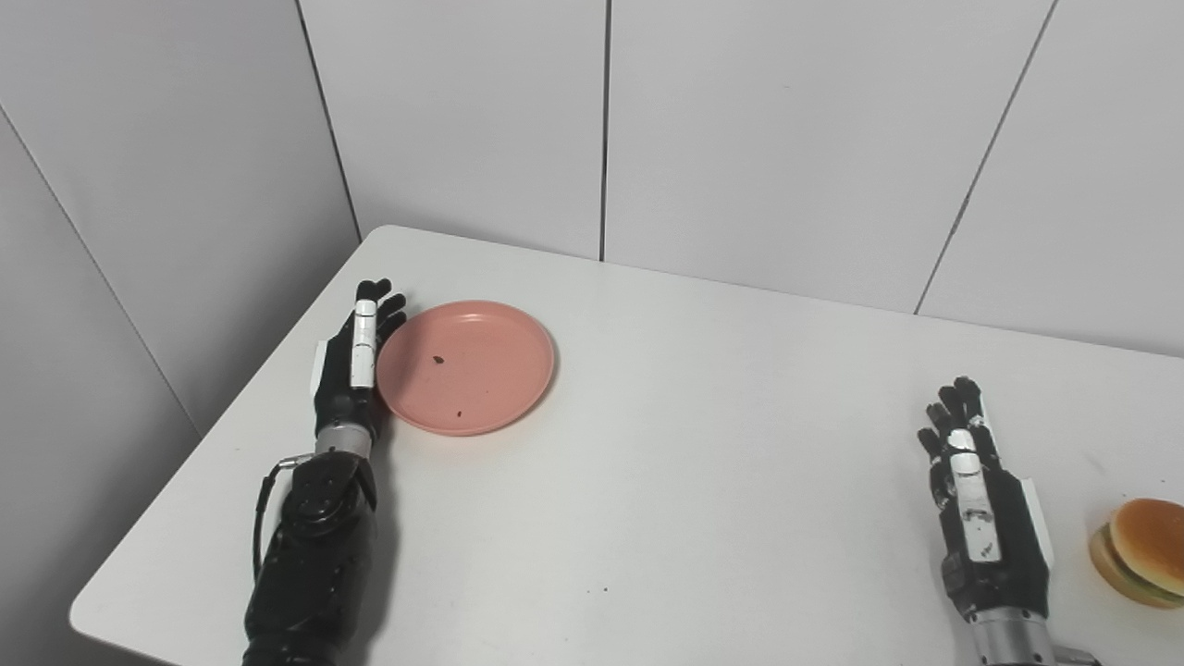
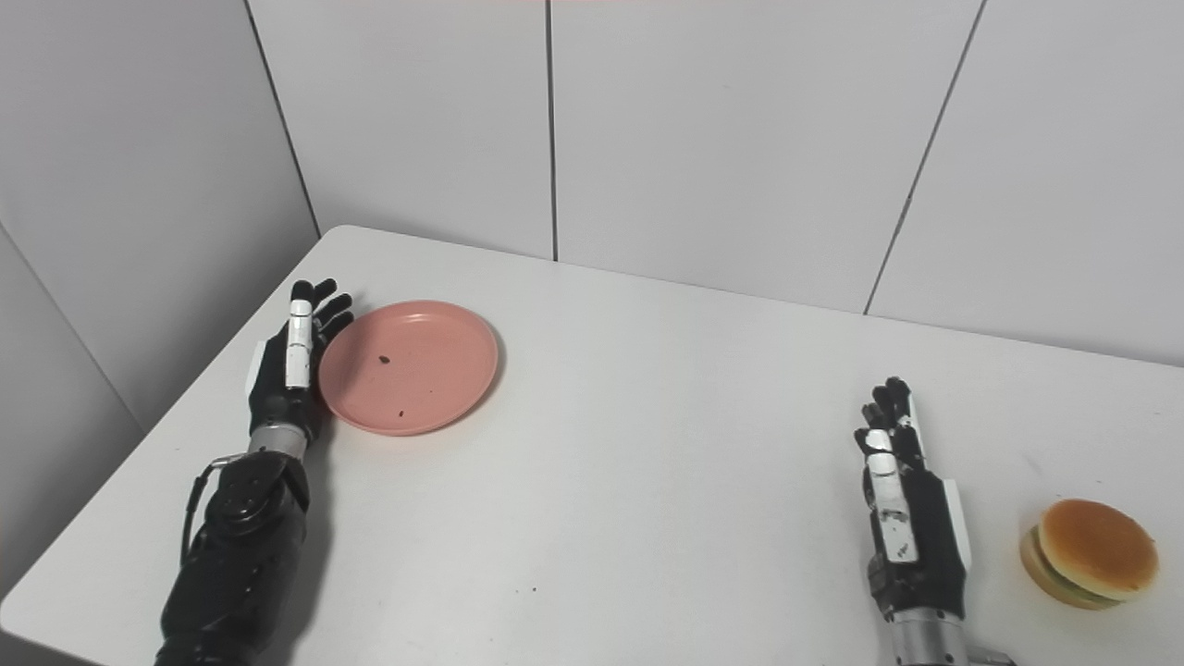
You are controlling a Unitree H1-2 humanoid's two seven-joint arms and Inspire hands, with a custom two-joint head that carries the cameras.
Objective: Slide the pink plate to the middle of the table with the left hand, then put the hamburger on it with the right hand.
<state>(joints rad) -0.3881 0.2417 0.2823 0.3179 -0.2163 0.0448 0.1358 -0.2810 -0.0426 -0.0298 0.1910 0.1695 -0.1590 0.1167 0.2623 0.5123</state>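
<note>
On the table's (image 1: 703, 481) far-left part lies one plate (image 1: 465, 366): pink, round, shallow, with a raised rim and a smooth matte look, likely plastic; two small dark specks sit on its inner face. Left hand (image 1: 356, 363) stands edge-on against the plate's left rim, touching or just short of it, fingers (image 1: 367, 326) extended and slightly spread, pointing away from the robot, holding nothing. Shell is black with one white strip along the top finger; a metal wrist ring joins it to a glossy black forearm with a thin black cable looping at the side. One hamburger (image 2: 1091, 553) sits near the right edge, well apart from the plate: domed tan bun, smooth and slightly shiny, tilted, with a green layer showing between the halves; it lies on the bare surface. Right hand (image 2: 902, 504) rests just left of the hamburger with a gap between, edge-on too, fingers extended and loosely fanned, grasping nothing. Same black shell, white strip, metal wrist. One table, white, smooth, with rounded corners; a few tiny dark flecks mark its near part. Behind stand pale grey wall panels (image 1: 786, 129), flat, split by thin dark seams.
</note>
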